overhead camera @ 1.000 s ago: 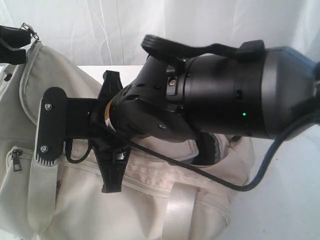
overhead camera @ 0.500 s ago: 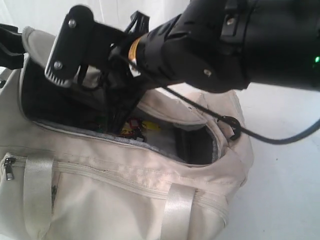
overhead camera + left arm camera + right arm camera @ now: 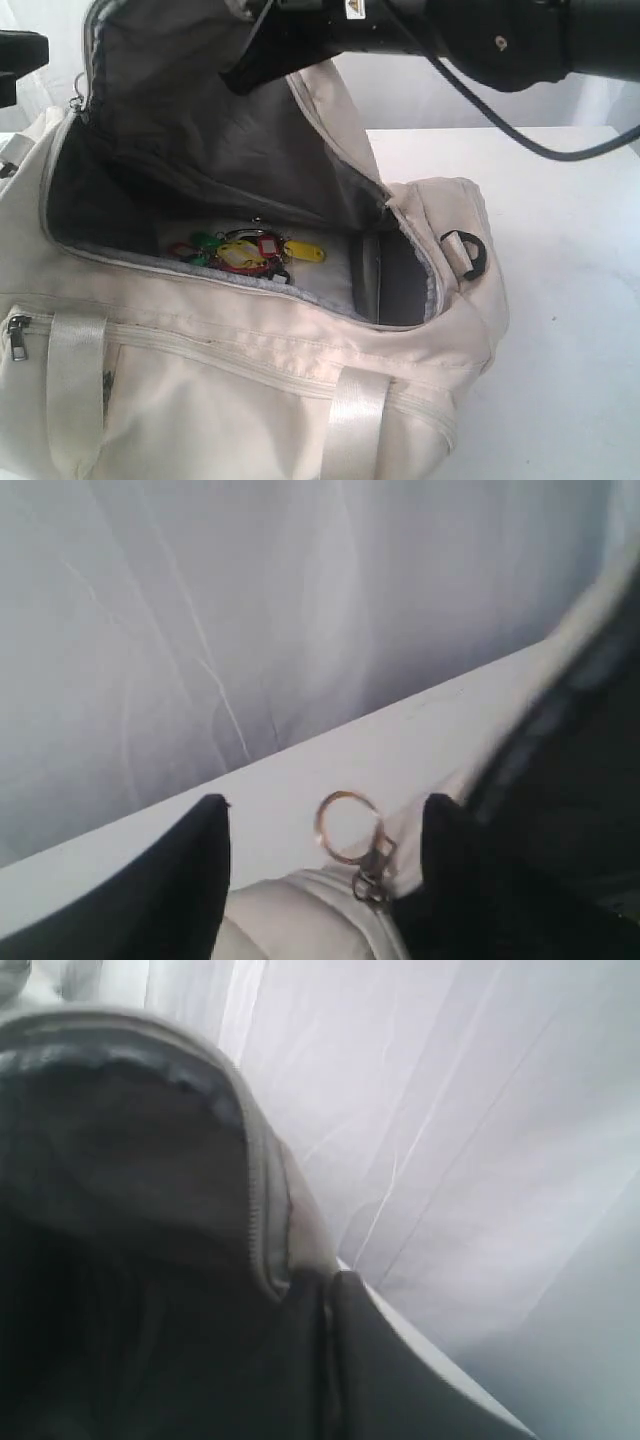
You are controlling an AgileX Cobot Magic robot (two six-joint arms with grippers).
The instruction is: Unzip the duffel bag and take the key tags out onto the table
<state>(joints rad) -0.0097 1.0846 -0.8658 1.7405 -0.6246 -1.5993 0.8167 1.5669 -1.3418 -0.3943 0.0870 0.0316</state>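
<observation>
White curtain (image 3: 300, 600) hangs behind the wide white speckled table (image 3: 560, 300) and meets its far edge. On the table lies the large cream-beige fabric duffel bag (image 3: 250, 380), one end near that far edge and its long side toward the near edge. Its main grey zipper is undone. The top flap (image 3: 200, 130) stands raised, baring the grey lining.

The right gripper (image 3: 248, 68) reaches in from above. Its jaws are pressed together on the flap's zippered rim, holding the flap up over the opening.

The bunch of small plastic key tags (image 3: 245, 250), red, green and yellow on metal rings, lies on the bag's lined floor. It is close to the near rim of the opening and about midway along it, well below both grippers.

The left gripper (image 3: 325, 815) hovers at the bag's end by the far edge, its dark fingers (image 3: 205, 870) spread apart. A small round metal ring (image 3: 345, 827) on the bag's end sits between them, touching neither.
</observation>
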